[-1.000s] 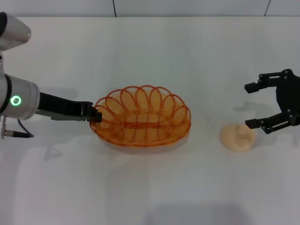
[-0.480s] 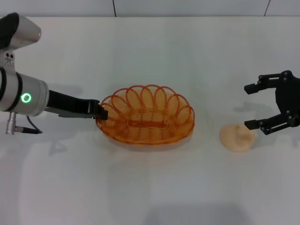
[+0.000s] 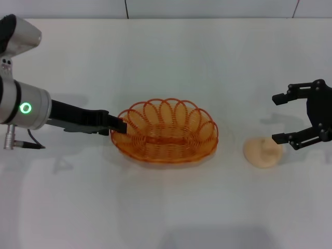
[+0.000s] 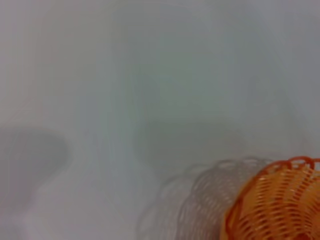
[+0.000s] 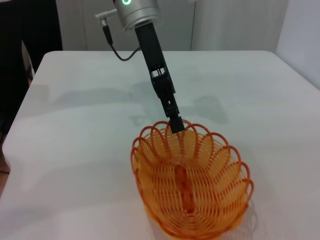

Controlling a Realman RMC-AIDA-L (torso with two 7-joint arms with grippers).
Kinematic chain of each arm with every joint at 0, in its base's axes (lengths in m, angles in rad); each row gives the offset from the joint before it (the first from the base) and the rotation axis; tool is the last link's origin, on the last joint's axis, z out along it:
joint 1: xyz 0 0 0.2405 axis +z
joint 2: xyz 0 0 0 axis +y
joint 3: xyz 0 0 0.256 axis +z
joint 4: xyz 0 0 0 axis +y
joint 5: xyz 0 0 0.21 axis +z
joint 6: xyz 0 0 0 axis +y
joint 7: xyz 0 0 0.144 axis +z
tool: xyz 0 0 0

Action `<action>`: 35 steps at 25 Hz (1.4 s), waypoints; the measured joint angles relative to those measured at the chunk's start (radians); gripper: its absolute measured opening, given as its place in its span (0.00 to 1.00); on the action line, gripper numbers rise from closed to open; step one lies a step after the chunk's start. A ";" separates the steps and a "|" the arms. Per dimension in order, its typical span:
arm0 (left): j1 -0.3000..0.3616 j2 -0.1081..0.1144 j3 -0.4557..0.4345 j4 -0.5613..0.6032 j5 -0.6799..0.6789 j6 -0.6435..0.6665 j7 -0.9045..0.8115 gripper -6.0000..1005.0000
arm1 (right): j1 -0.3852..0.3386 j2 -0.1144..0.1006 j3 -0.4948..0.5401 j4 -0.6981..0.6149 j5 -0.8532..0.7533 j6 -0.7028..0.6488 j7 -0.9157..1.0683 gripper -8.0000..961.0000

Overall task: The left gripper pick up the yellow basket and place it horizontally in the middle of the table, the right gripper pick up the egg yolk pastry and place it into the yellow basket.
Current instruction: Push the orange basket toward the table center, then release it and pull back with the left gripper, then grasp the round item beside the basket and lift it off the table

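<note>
Left arm: silver-grey cylindrical segment bearing a glowing green ring light, thin black cable, slim black forearm link. Right: black angular two-fingered claw gripper.

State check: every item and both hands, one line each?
Left hand: opening on the basket's rim at its left end.
Oval orange-yellow wire basket: upright, empty, mid-table.
Round peach-cream egg yolk pastry: on the white table, ungripped.
Right hand: open, beside the pastry.
</note>
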 joint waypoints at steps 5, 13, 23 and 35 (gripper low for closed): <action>-0.001 0.004 -0.086 0.031 0.000 0.088 0.028 0.47 | -0.001 0.000 0.001 0.000 0.000 0.001 0.005 0.89; 0.011 0.026 -0.305 0.129 -0.079 0.215 0.287 0.65 | 0.008 -0.018 0.001 -0.002 -0.002 -0.015 0.053 0.89; 0.100 0.012 -0.401 0.126 -0.262 0.240 0.839 0.66 | 0.046 -0.029 -0.009 -0.028 -0.064 -0.074 0.161 0.89; 0.208 0.000 -0.406 0.035 -0.368 0.340 1.404 0.66 | 0.042 0.012 -0.076 -0.081 -0.088 -0.095 0.267 0.89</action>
